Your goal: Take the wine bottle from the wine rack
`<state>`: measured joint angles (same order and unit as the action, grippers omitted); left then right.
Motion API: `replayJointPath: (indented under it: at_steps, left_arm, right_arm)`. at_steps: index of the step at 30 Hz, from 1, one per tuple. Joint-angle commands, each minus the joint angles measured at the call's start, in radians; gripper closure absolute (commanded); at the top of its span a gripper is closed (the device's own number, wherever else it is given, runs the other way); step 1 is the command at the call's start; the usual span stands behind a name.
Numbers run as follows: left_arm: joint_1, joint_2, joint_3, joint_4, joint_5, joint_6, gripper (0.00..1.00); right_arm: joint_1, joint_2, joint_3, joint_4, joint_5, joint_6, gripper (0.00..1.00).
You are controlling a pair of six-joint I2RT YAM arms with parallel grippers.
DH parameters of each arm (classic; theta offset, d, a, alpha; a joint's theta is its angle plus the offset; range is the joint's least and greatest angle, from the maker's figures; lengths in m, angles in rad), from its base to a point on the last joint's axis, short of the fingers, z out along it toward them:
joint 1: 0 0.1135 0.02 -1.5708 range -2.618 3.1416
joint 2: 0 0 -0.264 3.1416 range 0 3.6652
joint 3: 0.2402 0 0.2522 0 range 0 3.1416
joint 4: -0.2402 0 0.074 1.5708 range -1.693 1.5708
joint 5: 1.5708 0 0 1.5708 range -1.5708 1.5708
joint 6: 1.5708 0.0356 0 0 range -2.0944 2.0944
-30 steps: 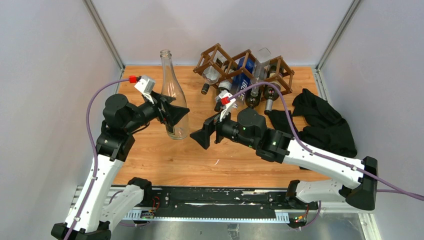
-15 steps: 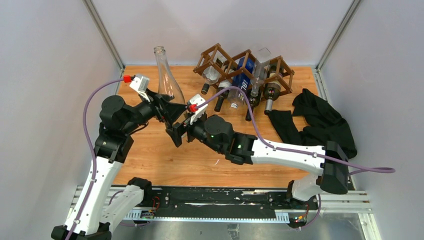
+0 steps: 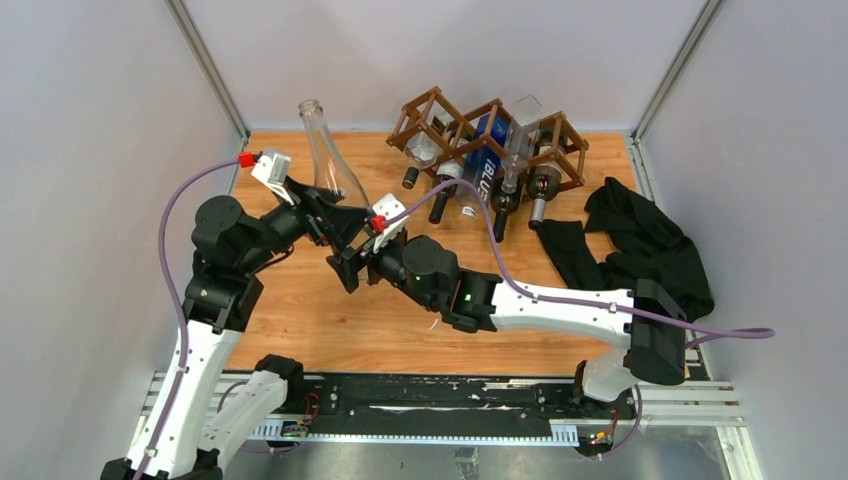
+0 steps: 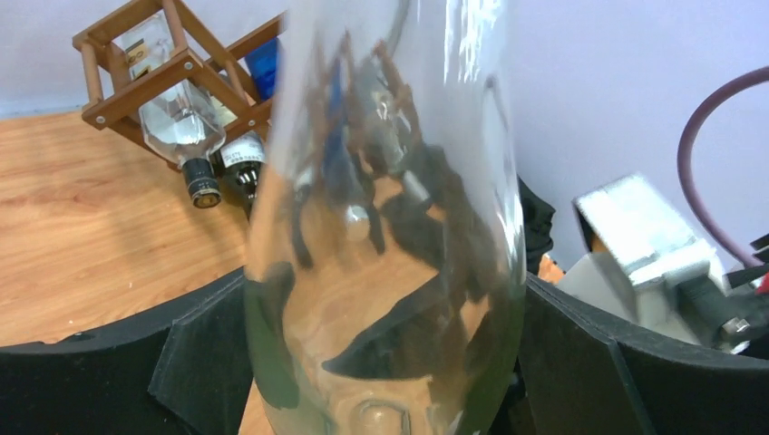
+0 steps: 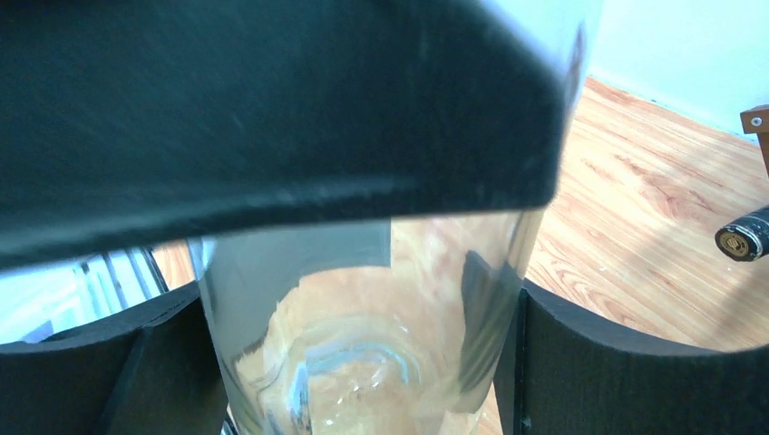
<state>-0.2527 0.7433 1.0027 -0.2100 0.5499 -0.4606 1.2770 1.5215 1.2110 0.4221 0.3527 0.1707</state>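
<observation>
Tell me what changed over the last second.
The right gripper swung left and closed on the clear wine bottle near its base, below the left gripper, which eased its hold. The bottle tilted, neck leaning left. The wine rack, its bottles and the black cloth stayed put.

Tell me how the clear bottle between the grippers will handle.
Probably slippery: the clear bottle is smooth glass, and the right gripper clasps only its lower body. Likely light: it looks empty. Apt to tip: tall, narrow, leaning.
</observation>
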Motion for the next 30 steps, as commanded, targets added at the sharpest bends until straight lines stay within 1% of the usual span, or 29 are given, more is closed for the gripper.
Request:
replayJointPath:
  at_steps: [1, 9, 11, 13, 16, 22, 24, 27, 28, 29, 30]
  left_arm:
    - [-0.008, -0.014, 0.084, 0.027, -0.007, -0.002, 0.0]
    - [-0.007, 0.015, 0.142, 0.032, 0.001, 0.009, 0.0]
    - [-0.007, 0.022, 0.142, 0.037, 0.011, 0.011, 0.03]
    - [-0.007, 0.026, 0.136, 0.046, 0.022, 0.01, 0.07]
    - [-0.007, 0.03, 0.123, 0.061, 0.033, 0.004, 0.22]
    - [0.005, 0.045, 0.13, 0.07, 0.02, 0.0, 0.69]
    - [0.014, 0.054, 0.142, 0.068, 0.013, 0.003, 0.77]
    - [0.024, 0.072, 0.154, 0.062, 0.016, 0.019, 0.85]
    - [0.028, 0.08, 0.157, 0.06, 0.018, 0.029, 0.9]
    - [0.032, 0.087, 0.159, 0.059, 0.018, 0.04, 0.96]
    - [0.035, 0.095, 0.159, 0.059, 0.017, 0.057, 1.0]
  right_arm:
    - [0.005, -0.045, -0.048, 0.041, 0.031, -0.059, 1.0]
    - [0.005, -0.114, -0.133, 0.055, 0.03, -0.106, 1.0]
    - [0.005, -0.121, -0.141, 0.055, 0.024, -0.106, 1.0]
    - [0.005, -0.126, -0.15, 0.054, 0.023, -0.102, 1.0]
    - [0.006, -0.134, -0.156, 0.056, 0.019, -0.097, 1.0]
    - [0.005, -0.141, -0.165, 0.051, 0.014, -0.101, 1.0]
    - [0.004, -0.139, -0.166, 0.043, 0.012, -0.102, 1.0]
    - [0.005, -0.133, -0.171, 0.036, 0.009, -0.101, 1.0]
    - [0.005, -0.131, -0.171, 0.031, 0.009, -0.098, 0.95]
    - [0.005, -0.128, -0.171, 0.019, 0.013, -0.092, 0.72]
    - [0.005, -0.126, -0.173, 0.011, 0.019, -0.085, 0.52]
